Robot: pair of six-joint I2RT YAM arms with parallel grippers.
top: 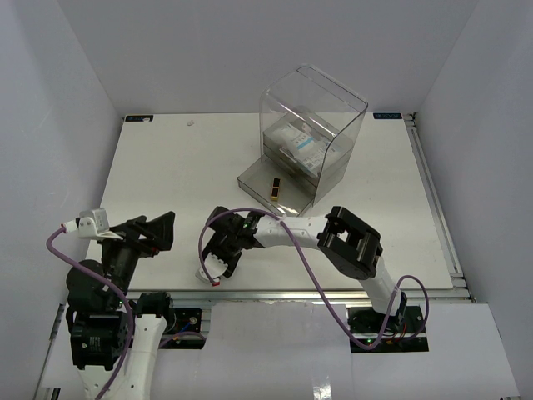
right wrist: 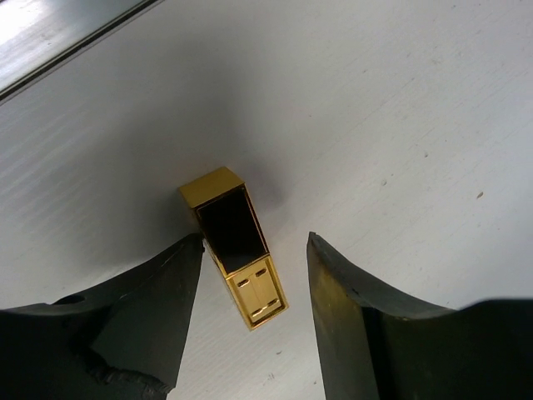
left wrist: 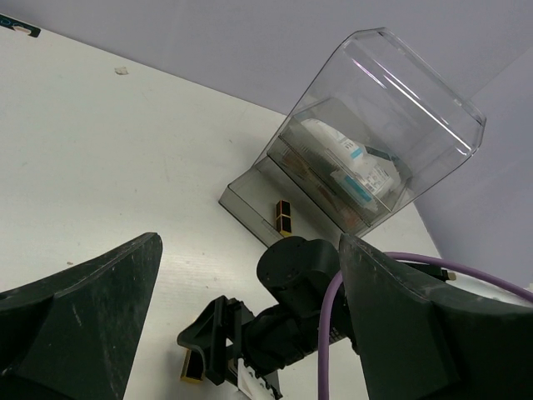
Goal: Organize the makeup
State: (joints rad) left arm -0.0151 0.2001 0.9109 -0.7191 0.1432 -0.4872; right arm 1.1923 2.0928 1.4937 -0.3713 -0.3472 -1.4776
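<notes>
A gold lipstick tube point(right wrist: 237, 250) lies flat on the white table between the open fingers of my right gripper point(right wrist: 254, 246), which do not touch it. The left wrist view shows this tube point(left wrist: 191, 367) under the right gripper point(left wrist: 204, 337). From above, the right gripper point(top: 220, 260) is near the table's front edge and hides the tube. A second gold lipstick point(top: 276, 187) lies in the pulled-out drawer point(top: 254, 179) of the clear box point(top: 312, 108). White-and-blue sachets point(top: 300, 146) lie inside. My left gripper point(top: 158, 229) is open and empty, held above the table at the left.
The right arm point(top: 291, 229) stretches leftward across the front of the table with a purple cable looping over it. A metal rail point(top: 333, 293) runs along the front edge. White walls close in both sides and the back.
</notes>
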